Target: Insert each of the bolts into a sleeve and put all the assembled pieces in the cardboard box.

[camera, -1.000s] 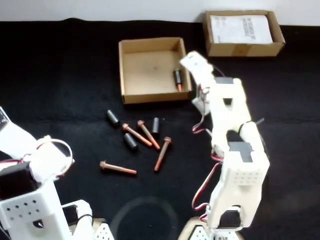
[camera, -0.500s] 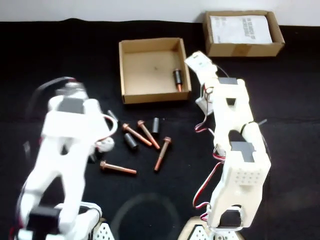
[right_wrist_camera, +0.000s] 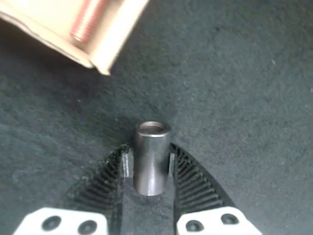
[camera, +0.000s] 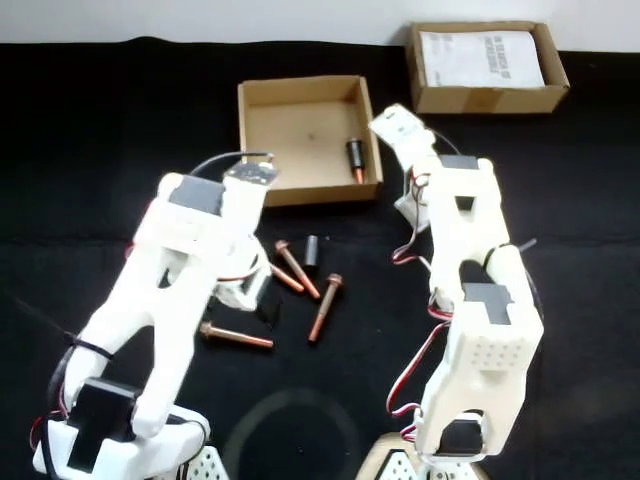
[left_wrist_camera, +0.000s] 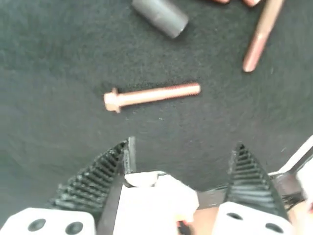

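Four loose bolts by our count on the black cloth (camera: pixel 120 130): a lone bolt (camera: pixel 235 336) nearest the arm bases, a second bolt (camera: pixel 325 307) angled beside it, a third bolt (camera: pixel 297 268) further up, and a fourth bolt (camera: pixel 287 279) half tucked under the left arm (camera: pixel 180 270). For loose sleeves we count three: one sleeve (camera: pixel 312 250) right by the upper bolts, another sleeve (left_wrist_camera: pixel 160 11) just past the lone bolt, and one more hidden under the left arm. One assembled piece (camera: pixel 355 160) already lies in the cardboard box (camera: pixel 310 193), against the wall on the right arm's side. A second box (camera: pixel 487 98) with a paper sheet sits further back. The left gripper (left_wrist_camera: pixel 182 146) hangs near the lone bolt with its jaws spread wide, touching nothing. The right gripper (right_wrist_camera: pixel 149 154) has its jaws clamped on a fourth sleeve (right_wrist_camera: pixel 152 161), just beside the cardboard box's corner.
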